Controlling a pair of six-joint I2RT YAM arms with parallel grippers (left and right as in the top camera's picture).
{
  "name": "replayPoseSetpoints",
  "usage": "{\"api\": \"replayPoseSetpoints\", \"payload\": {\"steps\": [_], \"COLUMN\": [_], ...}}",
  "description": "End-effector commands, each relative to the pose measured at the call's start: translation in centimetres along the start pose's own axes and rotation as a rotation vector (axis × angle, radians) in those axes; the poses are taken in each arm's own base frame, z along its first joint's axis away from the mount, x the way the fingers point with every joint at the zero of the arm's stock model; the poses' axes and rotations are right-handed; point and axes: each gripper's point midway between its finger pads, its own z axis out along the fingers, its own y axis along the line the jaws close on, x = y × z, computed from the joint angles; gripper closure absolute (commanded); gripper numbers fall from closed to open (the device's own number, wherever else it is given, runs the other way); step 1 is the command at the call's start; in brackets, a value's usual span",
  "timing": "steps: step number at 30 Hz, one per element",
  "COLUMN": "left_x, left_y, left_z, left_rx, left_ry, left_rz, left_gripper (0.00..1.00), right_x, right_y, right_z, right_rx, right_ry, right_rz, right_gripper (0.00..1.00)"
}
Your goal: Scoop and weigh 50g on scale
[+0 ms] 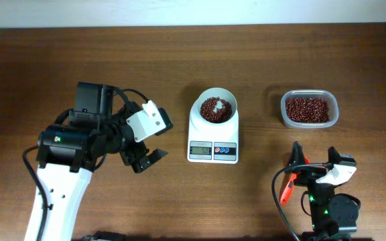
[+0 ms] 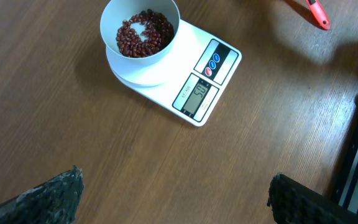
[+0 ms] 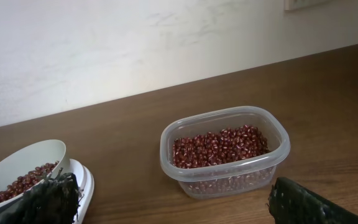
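Dark fingertips [image 2: 48,196] fill the bottom corners of the left wrist view, far apart with only bare wood between them, so the left gripper [image 1: 147,161] has its jaws spread wide and holds nothing. It hovers over the table [image 1: 32,80] just left of the scale [image 1: 213,137]. The right gripper [image 1: 313,161] sits at the near right edge, its jaws likewise spread and empty, looking across at the clear tub [image 1: 309,109] on the far right. The orange scoop [image 1: 287,189] lies by the right arm's near left side, in neither gripper, though the overhead view does not show exactly how it rests. The beans [image 1: 216,109] to be weighed form a dark red-brown heap in the round white bowl [image 1: 217,96] on the scale's far half, at the table's centre. More beans of the same kind fill the tub to roughly half its depth. The display [image 2: 197,93] is lit and shows digits that may start with a five, but they are too small to read with confidence. Judging from this, the scooping looks largely or wholly done: beans are in the bowl, the scoop is not in use, and both arms stand clear of the scale. What is left is to check that the reading is on target, then add or remove a few beans if it is off.
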Motion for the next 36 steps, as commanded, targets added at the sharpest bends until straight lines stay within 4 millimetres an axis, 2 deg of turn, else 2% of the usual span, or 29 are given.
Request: {"api": "replayPoseSetpoints", "payload": {"steps": [1, 9, 12, 14, 15, 16, 19, 22, 23, 26, 28, 31, 36], "left_x": [-0.3, -0.2, -1.4, -2.3, -2.5, -2.0, 0.3, 2.8, 3.8, 5.9, 6.5, 7.3, 10.0], "left_y": [0.1, -0.2, -0.9, -1.7, -1.5, -1.1, -1.4, -0.6, -0.6, -0.8, -0.5, 0.8, 2.4], "left_z": [-0.3, -0.4, -3.0, -5.4, -6.2, -6.4, -4.3, -4.0, -3.9, -3.0, -2.9, -2.6, -0.4], "left_rx": [-0.006, -0.003, -0.086, -0.202, -0.268, -0.342, -0.451, -0.550, -0.577, -0.645, -0.711, -0.789, -0.866], "left_ry": [-0.012, -0.009, -0.087, -0.187, -0.255, -0.362, -0.527, -0.686, -0.707, -0.741, -0.800, -0.829, -0.798], "left_rz": [0.007, 0.004, 0.065, 0.121, 0.051, -0.085, -0.132, -0.354, -0.380, -0.370, -0.334, -0.330, -0.381], "left_gripper": [0.01, 0.01, 0.01, 0.01, 0.01, 0.01, 0.01, 0.01, 0.01, 0.01, 0.01, 0.01, 0.01], "right_x": [0.3, 0.3, 0.3, 0.3, 0.3, 0.3, 0.3, 0.3, 0.3, 0.3, 0.3, 0.3, 0.3], "right_y": [-0.2, -0.2, -0.2, -0.2, -0.2, -0.2, -0.2, -0.2, -0.2, -0.2, -0.2, -0.2, -0.2], "right_z": [0.1, 0.1, 0.1, 0.1, 0.1, 0.1, 0.1, 0.1, 0.1, 0.1, 0.1, 0.1, 0.1], "right_rx": [0.002, 0.002, 0.002, 0.002, 0.002, 0.002, 0.002, 0.002, 0.002, 0.002, 0.002, 0.002, 0.002], "right_ry": [0.000, 0.000, 0.000, 0.000, 0.000, 0.000, 0.000, 0.000, 0.000, 0.000, 0.000, 0.000, 0.000], "right_rz": [-0.002, -0.002, -0.002, -0.002, -0.002, -0.002, -0.002, -0.002, -0.002, -0.002, -0.002, -0.002, -0.002], "right_gripper": [0.01, 0.01, 0.01, 0.01, 0.01, 0.01, 0.01, 0.01, 0.01, 0.01, 0.01, 0.01, 0.01]}}
